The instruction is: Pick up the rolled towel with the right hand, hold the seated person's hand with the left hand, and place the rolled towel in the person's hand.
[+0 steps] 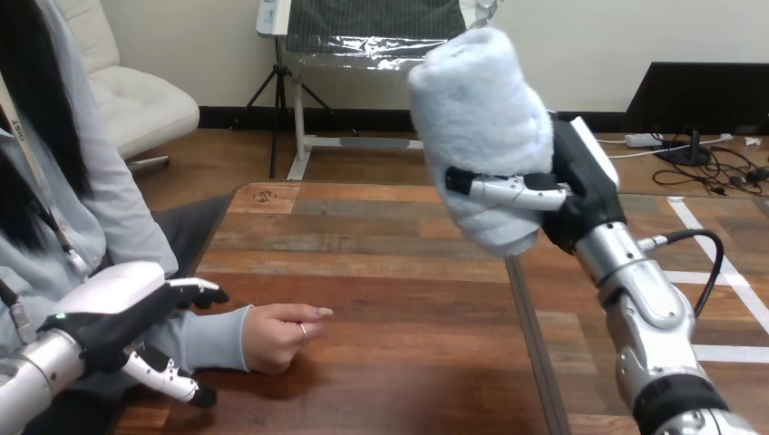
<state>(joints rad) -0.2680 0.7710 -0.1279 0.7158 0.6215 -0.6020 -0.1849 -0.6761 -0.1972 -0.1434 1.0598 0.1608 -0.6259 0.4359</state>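
Fingers (508, 190) of the right hand (576, 177) clasp a fluffy pale-blue rolled towel (481, 118), held well above the brown wooden table (408, 272). The left hand (118, 313) is slack, straddling the person's sleeved forearm (204, 340); the person's hand (277, 337) rests on the wood.

One rolled towel (481, 118), pale and fluffy, wrapped by fingers (508, 190) of right hand (585, 181). Two robot hands in all: right hand raised above counter (408, 272), left hand (118, 317) low at near left corner, spread beside light sleeve (213, 337). Two silver forearms: left forearm (32, 376), right forearm (648, 308). One person's hand (277, 337), loosely closed, resting on counter. One sleeve, ending at that hand's wrist. One counter, wooden, crossed by one thin strip (530, 335) running front to back.
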